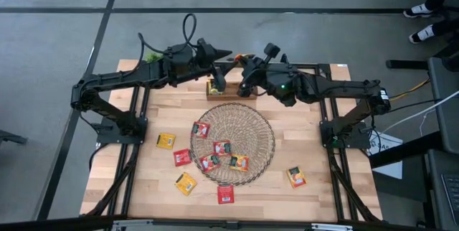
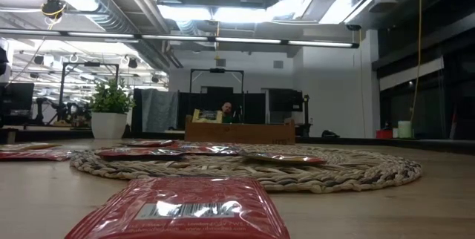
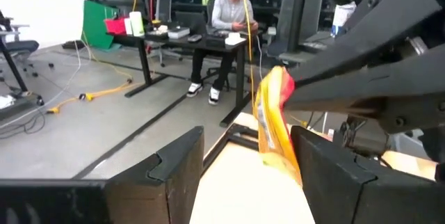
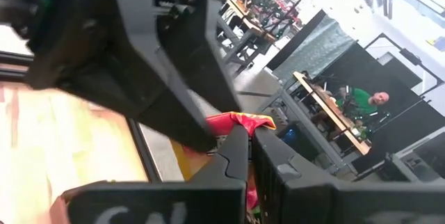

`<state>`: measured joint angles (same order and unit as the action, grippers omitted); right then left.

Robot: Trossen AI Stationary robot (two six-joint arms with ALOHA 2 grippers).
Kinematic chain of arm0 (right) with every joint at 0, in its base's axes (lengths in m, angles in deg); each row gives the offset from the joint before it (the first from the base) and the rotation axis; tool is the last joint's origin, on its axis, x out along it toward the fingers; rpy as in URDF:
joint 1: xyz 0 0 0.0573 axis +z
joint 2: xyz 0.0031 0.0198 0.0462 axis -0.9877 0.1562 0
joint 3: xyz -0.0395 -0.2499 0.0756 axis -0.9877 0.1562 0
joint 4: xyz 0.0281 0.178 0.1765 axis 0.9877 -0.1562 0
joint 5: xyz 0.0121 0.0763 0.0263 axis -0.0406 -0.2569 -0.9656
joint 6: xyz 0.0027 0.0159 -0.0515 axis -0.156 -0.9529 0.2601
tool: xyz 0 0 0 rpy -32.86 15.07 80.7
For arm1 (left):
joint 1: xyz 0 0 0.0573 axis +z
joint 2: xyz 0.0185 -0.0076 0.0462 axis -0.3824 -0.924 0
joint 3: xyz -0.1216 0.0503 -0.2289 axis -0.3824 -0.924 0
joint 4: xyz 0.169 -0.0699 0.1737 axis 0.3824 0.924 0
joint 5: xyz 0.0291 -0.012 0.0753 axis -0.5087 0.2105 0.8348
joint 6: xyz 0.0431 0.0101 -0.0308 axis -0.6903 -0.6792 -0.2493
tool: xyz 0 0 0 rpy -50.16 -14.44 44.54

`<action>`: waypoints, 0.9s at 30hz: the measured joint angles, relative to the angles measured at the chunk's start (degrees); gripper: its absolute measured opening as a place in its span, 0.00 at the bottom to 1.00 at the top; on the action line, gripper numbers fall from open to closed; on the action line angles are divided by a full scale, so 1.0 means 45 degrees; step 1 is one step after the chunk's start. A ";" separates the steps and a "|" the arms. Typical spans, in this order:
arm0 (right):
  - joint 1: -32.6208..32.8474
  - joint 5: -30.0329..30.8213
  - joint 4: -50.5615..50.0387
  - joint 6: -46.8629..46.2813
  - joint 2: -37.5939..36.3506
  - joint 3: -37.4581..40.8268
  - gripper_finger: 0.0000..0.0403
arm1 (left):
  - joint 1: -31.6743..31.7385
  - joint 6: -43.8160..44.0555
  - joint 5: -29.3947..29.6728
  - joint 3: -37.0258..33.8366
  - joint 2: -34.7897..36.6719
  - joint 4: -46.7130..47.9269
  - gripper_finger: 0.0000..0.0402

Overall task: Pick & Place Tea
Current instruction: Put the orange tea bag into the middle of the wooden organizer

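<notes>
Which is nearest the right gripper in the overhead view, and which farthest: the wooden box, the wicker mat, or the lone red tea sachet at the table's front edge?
From the right gripper, shut on a tea sachet at the table's back edge:
1. Wooden box, at the table's back, beside the gripper.
2. Wicker mat, mid-table.
3. Red tea sachet, front edge, past the mat.

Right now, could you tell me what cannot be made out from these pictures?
- High view: the arms hide the contents of the wooden box and the spot where they meet.
- Low view: no gripper shows; the front red sachet is blurred and cut by the bottom edge.
- Left wrist view: whether the open left gripper touches the held sachet; one finger overlaps it.
- Right wrist view: the shut right gripper covers most of that sachet.
</notes>
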<state>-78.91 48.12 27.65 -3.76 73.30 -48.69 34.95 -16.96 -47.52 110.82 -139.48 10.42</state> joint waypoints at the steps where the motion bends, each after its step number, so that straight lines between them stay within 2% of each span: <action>1: 0.0000 0.0070 0.0053 0.0009 0.0000 0.0000 0.02 | 0.0000 0.0072 0.0001 0.0001 0.0000 0.0063 0.52; 5: 0.0000 0.0229 0.0144 0.0036 0.0000 0.0000 0.02 | 0.0000 0.0120 -0.0008 -0.0001 0.0000 0.0076 0.52; 9: 0.0000 0.0219 0.0131 0.0039 0.0000 0.0000 0.02 | 0.0000 0.0124 -0.0067 0.0001 0.0000 0.0121 0.47; 14: 0.0000 0.0219 0.0158 0.0039 0.0000 0.0000 0.02 | 0.0000 0.0124 -0.0698 0.0003 0.0000 0.0180 0.33; 20: 0.0000 0.0207 0.0167 0.0008 0.0000 0.0000 0.02 | 0.0082 -0.0039 -0.1206 -0.0002 -0.0092 0.0181 0.06; 27: -0.0005 0.0214 0.0161 0.0000 0.0000 0.0000 0.04 | 0.0087 -0.0230 -0.1025 0.0000 -0.0092 0.0173 0.01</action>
<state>-78.93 49.08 28.37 -3.76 73.30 -48.69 35.34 -17.99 -52.14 110.83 -139.89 11.20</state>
